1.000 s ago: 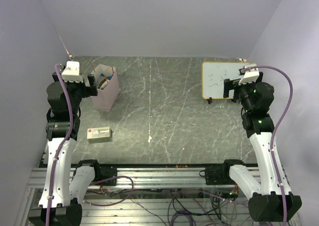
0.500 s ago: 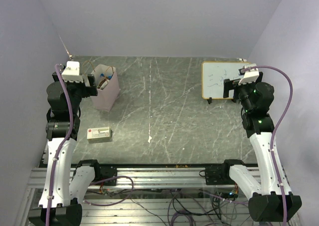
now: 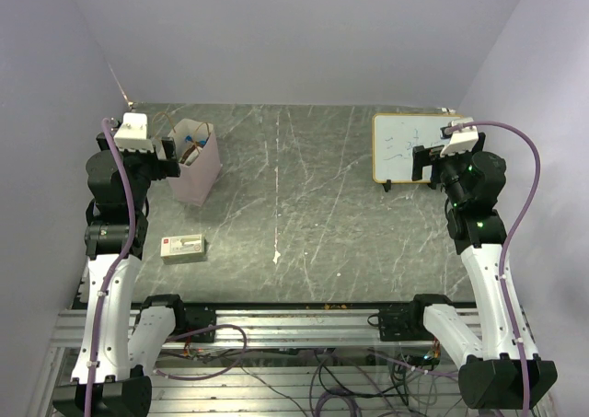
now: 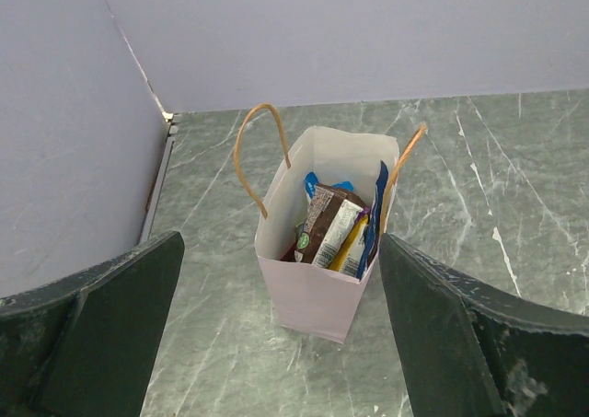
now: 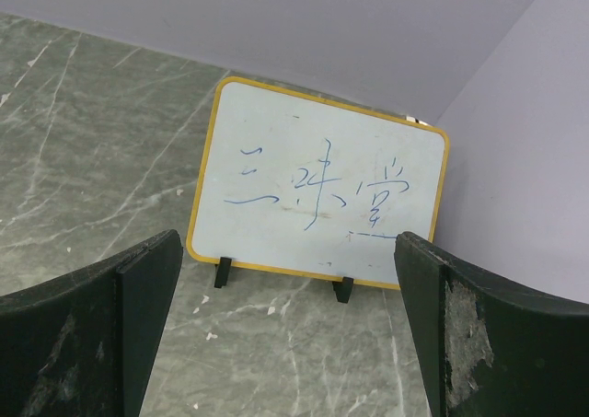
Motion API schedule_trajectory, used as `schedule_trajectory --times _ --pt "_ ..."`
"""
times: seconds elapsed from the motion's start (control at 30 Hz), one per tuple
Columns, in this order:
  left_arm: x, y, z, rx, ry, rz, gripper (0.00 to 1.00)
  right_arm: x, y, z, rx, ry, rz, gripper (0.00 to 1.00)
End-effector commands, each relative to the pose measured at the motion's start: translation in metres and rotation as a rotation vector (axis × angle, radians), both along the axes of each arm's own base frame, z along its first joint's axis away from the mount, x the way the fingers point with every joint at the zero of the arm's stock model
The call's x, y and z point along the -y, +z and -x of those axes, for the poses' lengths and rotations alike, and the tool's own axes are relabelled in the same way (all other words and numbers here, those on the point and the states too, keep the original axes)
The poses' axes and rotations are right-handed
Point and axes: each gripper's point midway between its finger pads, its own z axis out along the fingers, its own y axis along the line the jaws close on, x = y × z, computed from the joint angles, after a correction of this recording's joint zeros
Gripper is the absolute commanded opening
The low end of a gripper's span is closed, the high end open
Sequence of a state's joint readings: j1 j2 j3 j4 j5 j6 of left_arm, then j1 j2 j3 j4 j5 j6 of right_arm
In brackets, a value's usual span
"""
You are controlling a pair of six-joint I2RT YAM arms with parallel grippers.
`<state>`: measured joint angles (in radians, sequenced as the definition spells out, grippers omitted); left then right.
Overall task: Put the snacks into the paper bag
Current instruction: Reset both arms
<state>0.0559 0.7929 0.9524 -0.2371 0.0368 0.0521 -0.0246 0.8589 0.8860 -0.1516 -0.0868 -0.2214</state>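
The pale mauve paper bag (image 3: 196, 164) stands upright at the back left of the table; it also shows in the left wrist view (image 4: 317, 270). Several snacks (image 4: 339, 228) stand inside it: brown, yellow, silver-green and blue packets. My left gripper (image 3: 175, 157) hovers just left of the bag, open and empty, and in the left wrist view (image 4: 281, 343) its fingers frame the bag from the near side. My right gripper (image 3: 425, 164) is open and empty at the back right, facing the whiteboard; it also shows in the right wrist view (image 5: 290, 330).
A white whiteboard (image 3: 409, 148) with a yellow frame and blue writing stands at the back right, also in the right wrist view (image 5: 317, 196). A pale beige box (image 3: 181, 246) with a red mark lies near the left front. Walls enclose the table on three sides.
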Motion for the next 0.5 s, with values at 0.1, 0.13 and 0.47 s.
schedule_trajectory --times 0.1,0.13,0.47 --pt "-0.0063 0.0073 0.0012 0.027 0.025 -0.013 0.98 0.0004 -0.0007 0.0014 0.001 0.003 0.002 1.00" --pt "-0.0065 0.0062 0.0005 0.025 0.025 -0.013 0.98 0.0004 -0.0008 0.0012 0.001 0.003 0.002 1.00" --pt "-0.0056 0.0026 -0.0016 0.018 0.017 -0.015 0.98 0.0009 -0.0025 -0.0001 -0.002 0.001 0.000 1.00"
